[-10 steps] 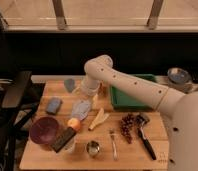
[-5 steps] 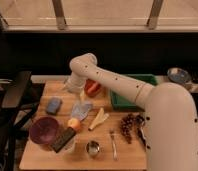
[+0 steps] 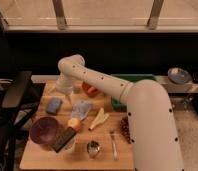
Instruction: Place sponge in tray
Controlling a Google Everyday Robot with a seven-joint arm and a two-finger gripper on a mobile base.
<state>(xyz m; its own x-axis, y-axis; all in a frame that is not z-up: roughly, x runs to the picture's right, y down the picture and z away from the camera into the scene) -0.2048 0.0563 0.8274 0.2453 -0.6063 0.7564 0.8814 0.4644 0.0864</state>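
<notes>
Gripper: my gripper (image 3: pixel 63 90) hangs over the far left part of the light wooden bench (image 3: pixel 42 159), with the jaws spread and nothing between them.
Arm: my white arm (image 3: pixel 142 115) stretches from the right foreground across the bench to that far left part.
Sponge: the small blue rectangular sponge (image 3: pixel 54 105) lies flat on the bench, just in front of my gripper and slightly to its left. It is untouched and not in the tray.
Tray: the large green plastic tray (image 3: pixel 142 77) sits at the far right of the bench. My arm hides most of it, and it is well apart from the sponge.
Cloth: a blue-grey floppy cloth (image 3: pixel 82 109) lies just to the right of the sponge.
Red bowl: an orange-red round bowl (image 3: pixel 90 90) stands between my gripper and the tray.
Purple bowl: a dark purple round bowl (image 3: pixel 44 131) stands near the front left corner, in front of the sponge.
Fruit: a small orange round fruit (image 3: pixel 74 123) sits beside the purple bowl, in front of the cloth.
</notes>
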